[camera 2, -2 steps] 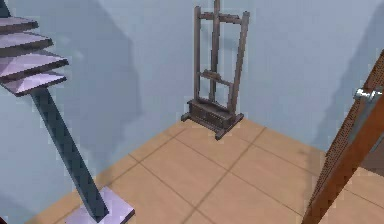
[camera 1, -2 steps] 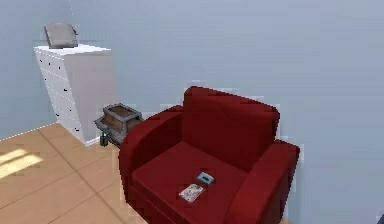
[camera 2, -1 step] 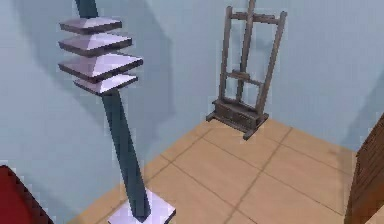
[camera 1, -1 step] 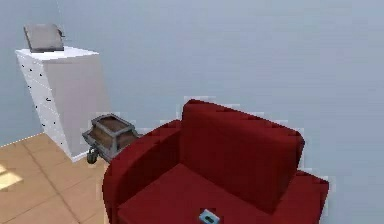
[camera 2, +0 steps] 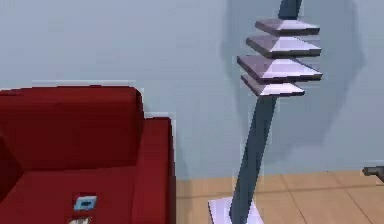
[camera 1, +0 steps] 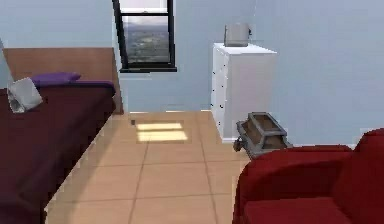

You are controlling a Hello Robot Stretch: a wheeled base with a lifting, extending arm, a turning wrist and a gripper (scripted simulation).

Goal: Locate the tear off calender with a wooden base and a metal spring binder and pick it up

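No words, numbers or signs can be read in either view. The small white and blue thing (camera 2: 83, 204) lying on the seat of the red armchair (camera 2: 70, 140) is too small to show any print. The same goes for the grey thing (camera 1: 237, 35) standing on top of the white dresser (camera 1: 240, 85).

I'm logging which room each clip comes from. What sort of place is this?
Most likely a bedroom: a bed with a dark cover and a purple pillow stands near the window, a white chest of drawers is against the far wall, and a red armchair is close by.
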